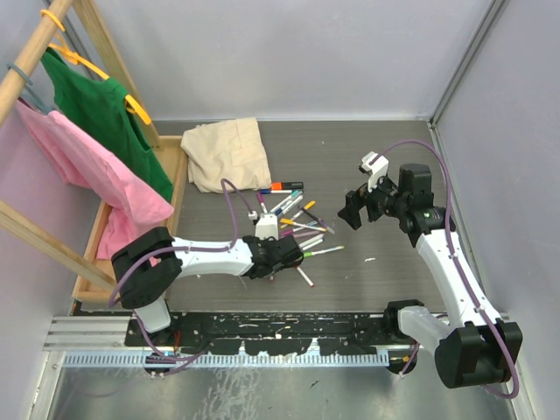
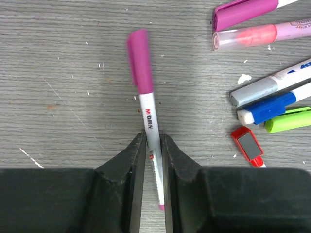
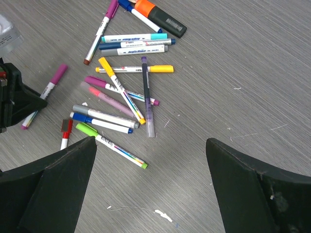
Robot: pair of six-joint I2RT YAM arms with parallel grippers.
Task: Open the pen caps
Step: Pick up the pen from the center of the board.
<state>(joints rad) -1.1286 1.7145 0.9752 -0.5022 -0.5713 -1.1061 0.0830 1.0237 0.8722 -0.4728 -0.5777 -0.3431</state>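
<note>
A thin white-barrelled pen (image 2: 149, 116) with a magenta cap (image 2: 138, 60) lies on the grey table. My left gripper (image 2: 153, 138) is closing on its barrel, both fingertips close beside it and the cap sticking out ahead. The same pen (image 3: 51, 87) shows at the left of the right wrist view, and the left gripper (image 1: 284, 255) sits low at the pile's near edge. Several more capped pens (image 1: 293, 214) lie scattered (image 3: 121, 92) in pink, yellow, blue, green and purple. My right gripper (image 1: 354, 210) hovers wide open (image 3: 149, 143) above the table to the right of them, holding nothing.
A thick black marker with an orange cap (image 3: 158, 14) lies at the far side of the pile. A small red piece (image 2: 248, 144) sits by the green and blue pens. A beige cloth (image 1: 226, 153) and a wooden rack with green and pink shirts (image 1: 87, 131) stand at the back left.
</note>
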